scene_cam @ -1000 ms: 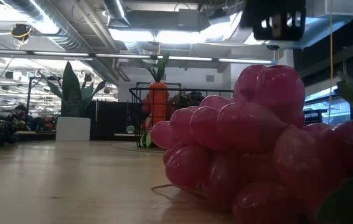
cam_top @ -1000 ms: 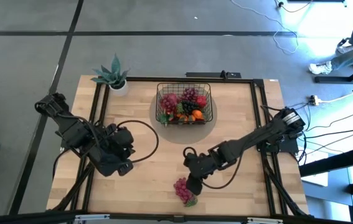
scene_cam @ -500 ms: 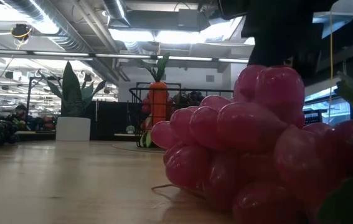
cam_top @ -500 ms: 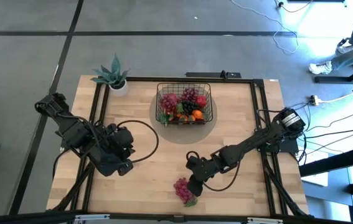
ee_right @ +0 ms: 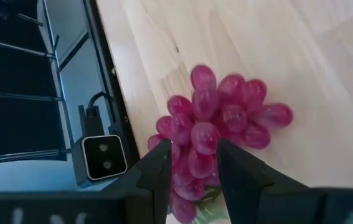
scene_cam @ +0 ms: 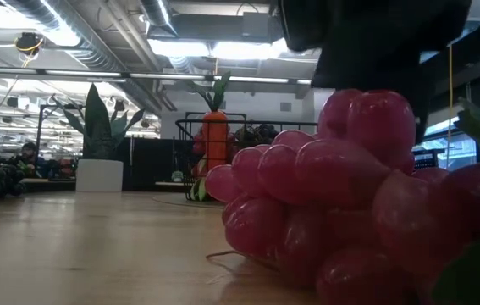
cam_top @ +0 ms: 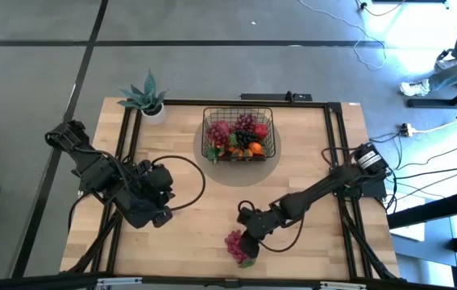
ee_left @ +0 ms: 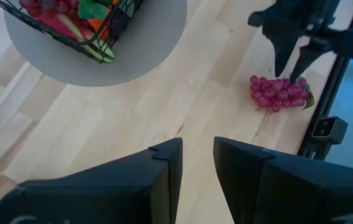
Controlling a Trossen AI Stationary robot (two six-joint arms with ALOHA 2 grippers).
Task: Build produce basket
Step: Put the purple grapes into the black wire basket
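A pink-red grape bunch (cam_top: 235, 245) lies on its side on the wooden table near the near edge, large in the low view (scene_cam: 324, 203). My right gripper (cam_top: 249, 237) hangs open just over it. Its two fingers stand on either side of the bunch's nearer part (ee_right: 195, 155), apart from it. The left wrist view shows the open tips (ee_left: 294, 65) above the grapes (ee_left: 279, 93). The black wire basket (cam_top: 205, 133), filled with produce, stands on a grey round mat at the far middle. My left gripper (cam_top: 162, 216) waits open at the left, holding nothing (ee_left: 198, 155).
A spiky green plant in a white pot (cam_top: 149, 101) stands at the far left corner. A black frame rail (ee_right: 111, 93) and a small camera box (ee_right: 103, 157) run along the near edge beside the grapes. Bare wood lies between the basket and the grapes.
My right gripper has come down onto the grape bunch, shifting slightly toward the table's near edge, with its fingers still apart. In the low view its dark body now fills the space above the grapes. The bunch has stayed where it was.
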